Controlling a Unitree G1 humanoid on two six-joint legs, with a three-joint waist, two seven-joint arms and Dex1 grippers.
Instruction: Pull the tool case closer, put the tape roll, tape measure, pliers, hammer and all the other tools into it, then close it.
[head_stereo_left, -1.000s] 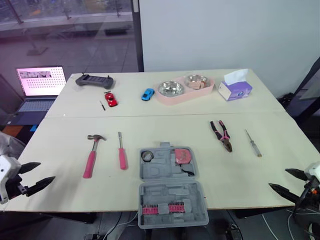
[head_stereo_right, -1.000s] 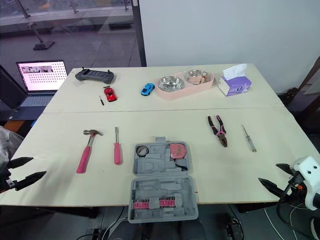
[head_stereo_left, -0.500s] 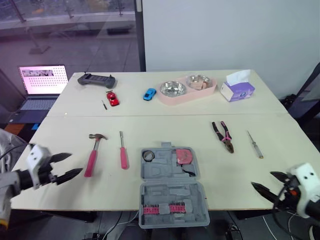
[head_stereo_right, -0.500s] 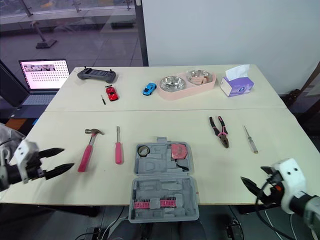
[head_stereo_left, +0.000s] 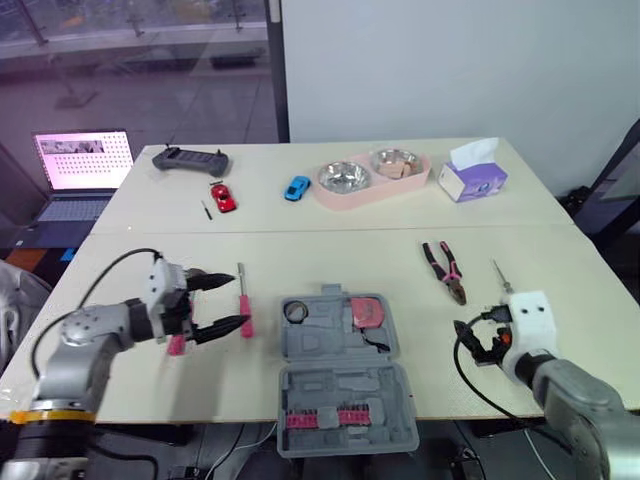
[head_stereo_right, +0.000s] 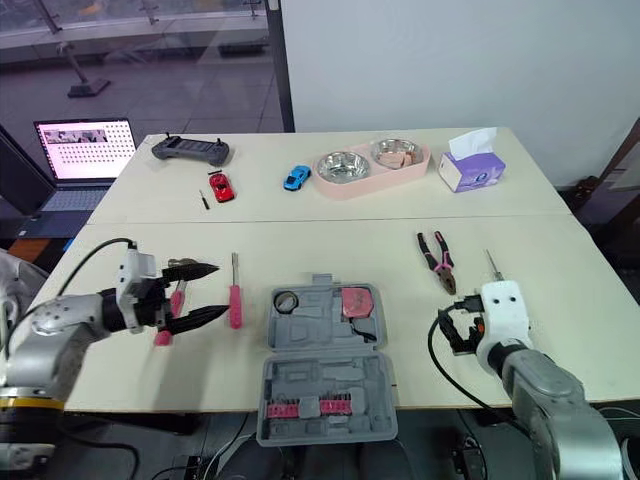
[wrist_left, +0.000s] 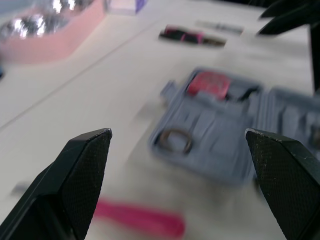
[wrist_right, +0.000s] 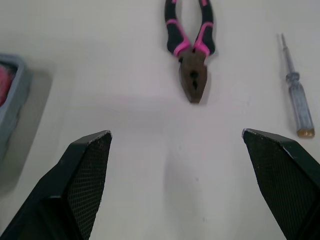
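Tool case (head_stereo_left: 345, 385) lies open at near table edge, centre, betw. both grippers; tape roll (head_stereo_left: 294, 312) + tape measure (head_stereo_left: 370, 312) already in. Hard plastic, prob. lightish, should slide — take the far rim. L gripper (head_stereo_left: 238, 299) & R gripper (wrist_right: 176, 134) spread wide, empty. R wrist view details pliers (wrist_right: 191, 55) — head views add hammer (head_stereo_left: 177, 346) by L gripper.

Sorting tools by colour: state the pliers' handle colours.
Pliers handles: black with pink, best in right wrist view.

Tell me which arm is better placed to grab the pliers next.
Right. The right gripper is open with the pliers just ahead of it; the left gripper sits across the tool case, by the pink screwdriver.
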